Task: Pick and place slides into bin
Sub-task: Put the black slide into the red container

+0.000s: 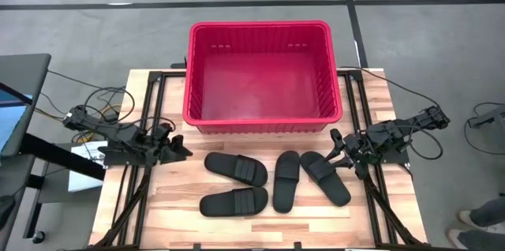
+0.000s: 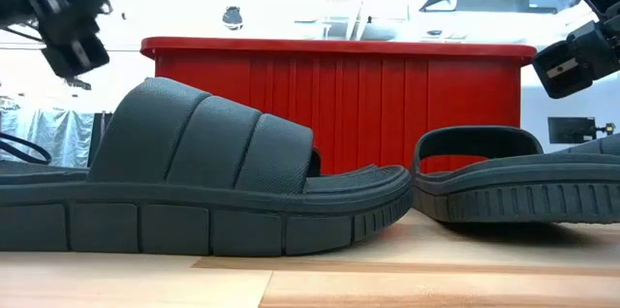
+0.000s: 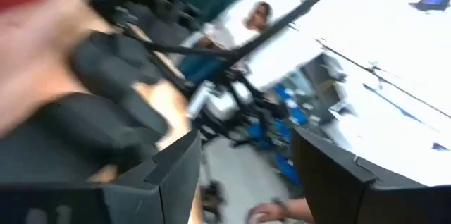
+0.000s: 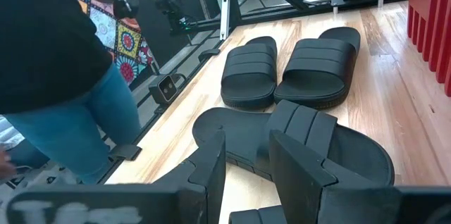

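Note:
Four black slides lie flat on their soles on the wooden table in front of the red bin (image 1: 260, 73): one at the left (image 1: 237, 168), one near the front (image 1: 233, 201), one in the middle (image 1: 286, 180) and one at the right (image 1: 325, 176). My left gripper (image 1: 183, 150) is open above the table's left side, left of the slides, touching nothing. My right gripper (image 1: 335, 150) is open above the table's right side, its fingertips over the rightmost slide (image 4: 303, 143), touching nothing. The bin (image 2: 339, 105) stands empty at the table's far edge.
Black frame rails (image 1: 146, 164) run along both sides of the table. Cables (image 1: 102, 105) lie at the left. A person in jeans (image 4: 63, 90) stands beyond the table in the right wrist view. A monitor (image 1: 16, 101) stands at the far left.

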